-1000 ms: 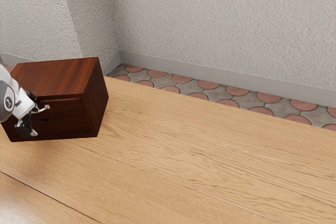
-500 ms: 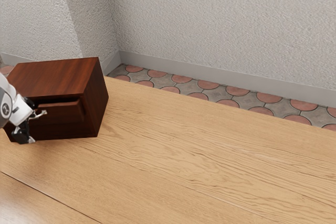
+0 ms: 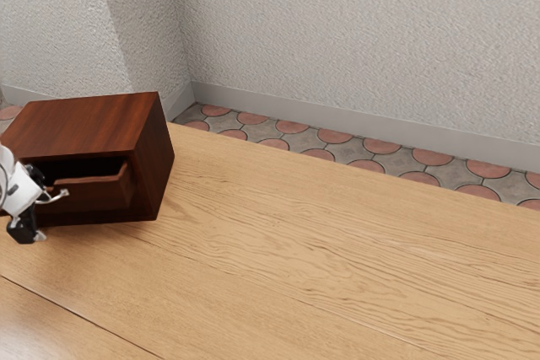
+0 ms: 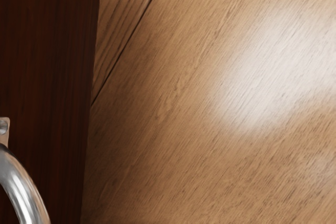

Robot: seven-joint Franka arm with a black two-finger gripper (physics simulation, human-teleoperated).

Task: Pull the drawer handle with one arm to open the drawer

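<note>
The dark red-brown wooden cabinet (image 3: pixel 93 128) stands on the light oak worktop (image 3: pixel 321 242) at its far edge, toward the exterior view's left. Its single wooden drawer (image 3: pixel 93 190) stands partly out. We see a dark gap above the drawer front, and its contents cannot be made out. The pincer (image 3: pixel 27 204) is at the curved silver metal handle (image 3: pixel 54 197). It is pulling the drawer out by it.
</note>
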